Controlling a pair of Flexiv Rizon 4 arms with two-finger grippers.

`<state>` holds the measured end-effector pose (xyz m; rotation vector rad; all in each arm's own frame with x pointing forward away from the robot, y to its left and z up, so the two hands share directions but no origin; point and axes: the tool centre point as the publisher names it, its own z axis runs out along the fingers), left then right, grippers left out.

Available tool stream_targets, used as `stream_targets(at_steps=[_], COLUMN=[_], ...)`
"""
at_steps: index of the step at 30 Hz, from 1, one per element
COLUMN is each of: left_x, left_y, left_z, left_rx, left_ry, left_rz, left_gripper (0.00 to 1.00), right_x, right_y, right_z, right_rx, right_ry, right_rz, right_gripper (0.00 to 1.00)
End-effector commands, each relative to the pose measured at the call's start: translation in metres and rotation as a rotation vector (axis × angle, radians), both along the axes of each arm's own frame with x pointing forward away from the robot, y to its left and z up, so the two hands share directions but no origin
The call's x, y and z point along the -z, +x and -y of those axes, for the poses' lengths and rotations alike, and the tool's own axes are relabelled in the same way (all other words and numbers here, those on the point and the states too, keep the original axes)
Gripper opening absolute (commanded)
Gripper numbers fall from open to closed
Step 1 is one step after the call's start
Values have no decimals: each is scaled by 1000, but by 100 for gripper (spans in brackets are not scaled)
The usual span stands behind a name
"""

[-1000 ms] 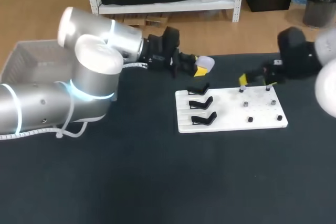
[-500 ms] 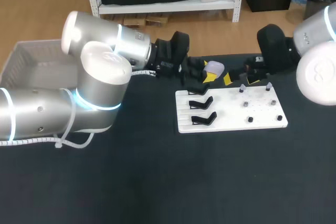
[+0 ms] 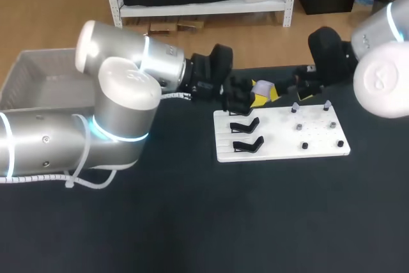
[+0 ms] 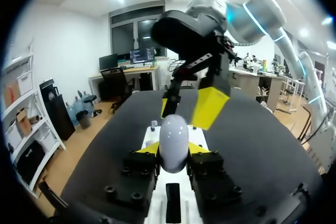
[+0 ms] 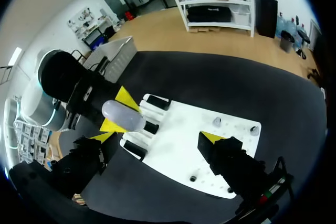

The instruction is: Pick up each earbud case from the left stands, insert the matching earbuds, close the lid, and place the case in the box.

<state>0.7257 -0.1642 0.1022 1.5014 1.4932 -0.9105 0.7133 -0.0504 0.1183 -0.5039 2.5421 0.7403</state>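
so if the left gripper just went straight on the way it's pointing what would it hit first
Probably the right gripper. Its open yellow tips sit directly ahead of the earbud case that the left gripper holds. The gap between them is hard to judge.

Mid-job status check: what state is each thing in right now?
earbud case: lid closed, held off the stands.
left gripper: shut on the earbud case.
right gripper: open, holding nothing.
stands: all three empty.
box: no case visible inside.
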Motion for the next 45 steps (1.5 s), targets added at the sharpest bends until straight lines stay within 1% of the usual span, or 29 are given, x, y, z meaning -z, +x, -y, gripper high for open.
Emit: stream_targets(at_steps=[1, 9, 11, 12, 16, 19, 22, 25, 27, 30, 34, 41, 42, 43, 45], left_x=[0, -1, 0, 1, 0, -6, -16, -26, -33, -42, -51, -62, -62, -63, -63], left_y=[-4, -9, -9, -8, 0, 8, 14, 16, 17, 17, 18, 21, 21, 21, 22], left_z=[-1, -2, -2, -2, -6, -9, -12, -15, -18, -21, -23, -26, -26, -27, -27], left_rx=[0, 7, 6, 2, -22, -28, -34, -35, -32, -27, -17, -11, -11, -11, -11], left_ry=[-1, -10, -15, -24, -93, -154, -206, -256, -284, -310, -322, -371, -371, -371, -369], left_rz=[4, 2, -2, -6, -25, -35, -37, -30, -23, -13, -14, -70, -72, -73, -71], left_gripper=[0, 0, 0, 0, 0, 0, 0, 0, 0, 0, 0, 0, 0, 0, 0], right_x=[-1, -6, -10, -13, -28, -33, -31, -26, -18, -18, -18, -18, -12, -6, 0], right_y=[4, 10, 11, 10, 8, 8, 10, 10, 11, 11, 11, 11, 13, 13, 15], right_z=[1, 11, 15, 18, 33, 50, 70, 86, 98, 98, 98, 98, 99, 100, 102], right_rx=[3, 30, 41, 45, 31, 16, 21, 30, 50, 50, 50, 50, 58, 50, 60], right_ry=[-3, -11, -17, -35, -171, -270, -342, -386, -464, -464, -464, -464, -470, -494, -506], right_rz=[-4, 8, 23, 36, 98, 119, 125, 131, 131, 131, 131, 131, 117, 110, 89], right_gripper=[100, 100, 100, 100, 100, 100, 100, 100, 100, 100, 100, 100, 100, 100, 100])
